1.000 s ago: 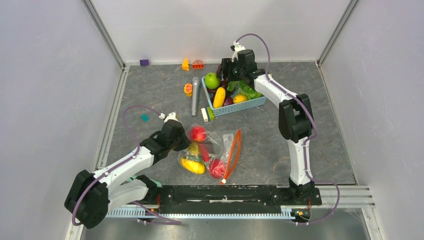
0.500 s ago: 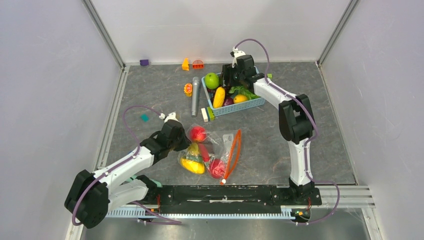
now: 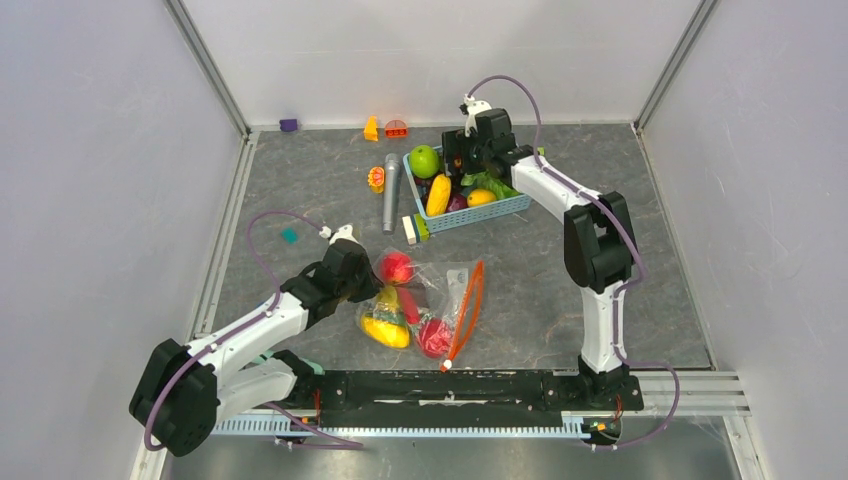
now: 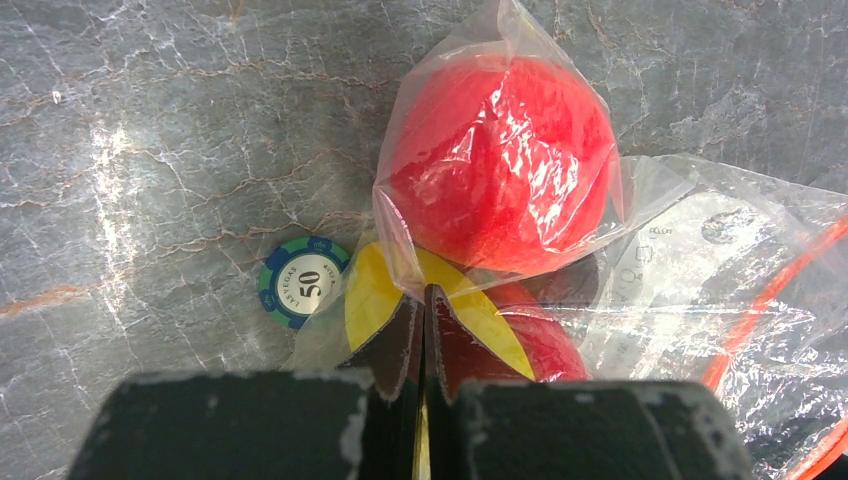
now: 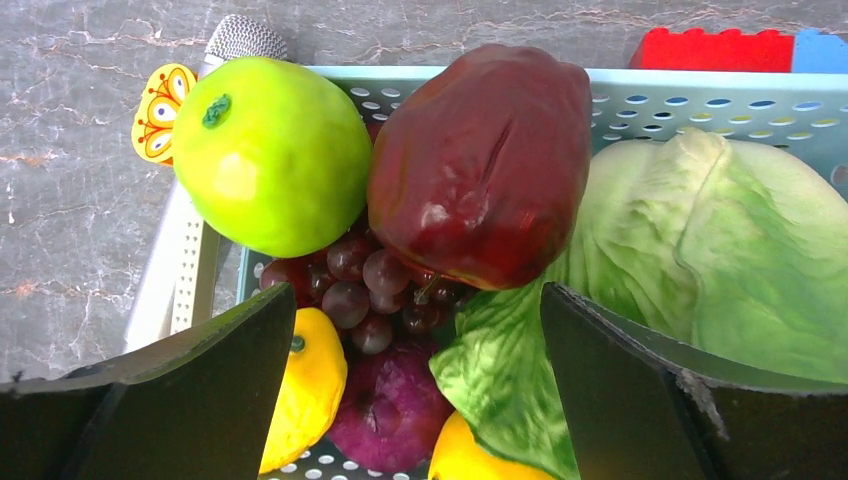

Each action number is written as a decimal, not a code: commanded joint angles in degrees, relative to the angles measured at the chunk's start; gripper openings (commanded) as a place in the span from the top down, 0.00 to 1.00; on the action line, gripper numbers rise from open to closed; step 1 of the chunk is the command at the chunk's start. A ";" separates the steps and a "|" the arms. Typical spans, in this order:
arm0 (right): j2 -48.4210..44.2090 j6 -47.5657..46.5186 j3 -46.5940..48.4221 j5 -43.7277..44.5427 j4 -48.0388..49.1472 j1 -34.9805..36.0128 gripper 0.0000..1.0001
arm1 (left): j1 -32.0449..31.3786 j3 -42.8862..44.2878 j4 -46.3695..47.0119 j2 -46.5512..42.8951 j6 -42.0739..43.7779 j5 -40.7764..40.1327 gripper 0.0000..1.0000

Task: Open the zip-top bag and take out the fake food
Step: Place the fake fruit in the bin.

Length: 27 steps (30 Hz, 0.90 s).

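Note:
The zip-top bag (image 3: 445, 285) lies near the table's front, its orange-red zip strip (image 3: 467, 305) on the right side. Inside it are fake food pieces: a red round fruit (image 4: 500, 165), a yellow piece (image 4: 375, 290) and another red one (image 3: 433, 337). My left gripper (image 4: 425, 300) is shut on the bag's clear plastic at its left edge. My right gripper (image 5: 418, 295) is open over the light-blue basket (image 5: 700, 75). A dark maroon fake food piece (image 5: 485, 165) rests there on grapes, just beyond the fingertips and free of them.
The basket (image 3: 480, 212) also holds a green apple (image 5: 270, 155), lettuce (image 5: 720, 240), yellow pieces and a purple one. A microphone (image 3: 390, 192) lies left of it. A poker chip (image 4: 303, 280) sits beside the bag. Small toys (image 3: 371, 129) line the back wall.
The right gripper's jaws have spread wider and the gripper has shifted slightly over the basket. The left arm and the bag have not moved.

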 commanded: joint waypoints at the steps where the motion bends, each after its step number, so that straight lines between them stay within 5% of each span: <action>1: -5.26 -1.29 -0.62 0.67 0.11 0.00 0.02 | -0.07 1.06 1.49 -0.30 0.06 0.49 0.98; 15: -16.32 -3.93 -5.23 5.10 -2.54 -0.04 0.03 | -0.06 1.87 1.47 -0.62 0.08 0.79 0.98; 22: -28.14 -0.66 -16.66 -1.70 -4.16 0.00 0.26 | -0.06 2.03 1.43 -0.74 0.08 1.02 0.98; 27: -41.01 2.18 -30.72 -2.15 -4.00 0.09 0.34 | -0.06 1.55 1.00 -1.29 -0.15 0.46 0.98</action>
